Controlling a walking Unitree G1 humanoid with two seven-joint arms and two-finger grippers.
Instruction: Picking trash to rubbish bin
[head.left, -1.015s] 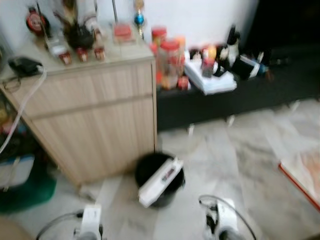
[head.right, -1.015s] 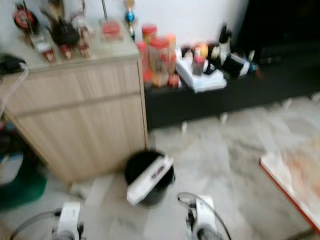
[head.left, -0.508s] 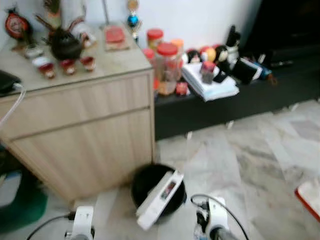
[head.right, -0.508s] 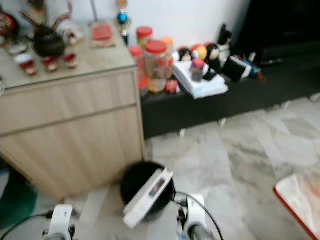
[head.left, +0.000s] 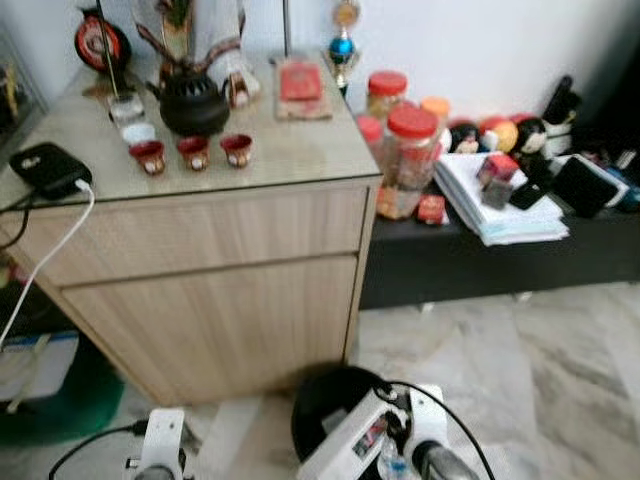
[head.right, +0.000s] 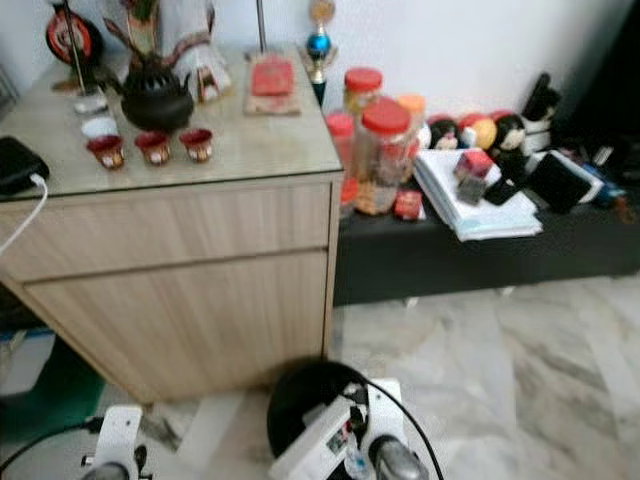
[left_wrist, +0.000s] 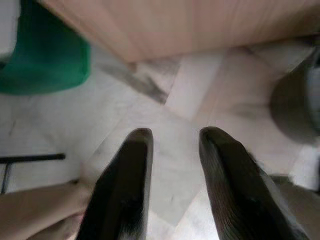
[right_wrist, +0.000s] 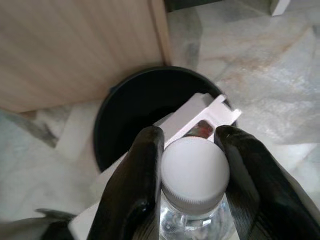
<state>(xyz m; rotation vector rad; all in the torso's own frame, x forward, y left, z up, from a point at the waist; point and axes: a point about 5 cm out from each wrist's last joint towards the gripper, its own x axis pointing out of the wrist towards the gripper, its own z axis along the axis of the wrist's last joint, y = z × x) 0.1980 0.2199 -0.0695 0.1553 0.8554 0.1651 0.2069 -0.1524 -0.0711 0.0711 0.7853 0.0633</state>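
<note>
A black rubbish bin (head.left: 325, 405) stands on the marble floor against the front right corner of a wooden cabinet. A long white box (head.left: 345, 452) leans across the bin's rim. My right gripper (right_wrist: 192, 139) is shut on a clear plastic bottle with a white cap (right_wrist: 195, 172), gripping it at the neck. The bottle hangs just above the bin's near rim (right_wrist: 107, 117) and the white box (right_wrist: 212, 110). My left gripper (left_wrist: 176, 134) is open over bare floor to the left of the bin, with nothing between its fingers.
The wooden cabinet (head.left: 210, 270) carries a black teapot (head.left: 192, 105), small red cups and a charging device with a white cable. A low black bench (head.left: 470, 265) to the right holds jars and papers. A green object (left_wrist: 45, 60) lies on the floor at the left.
The camera has moved closer and turned left, so the cabinet looms larger and the bin sits lower in view. My right arm now sits closer to the bin.
</note>
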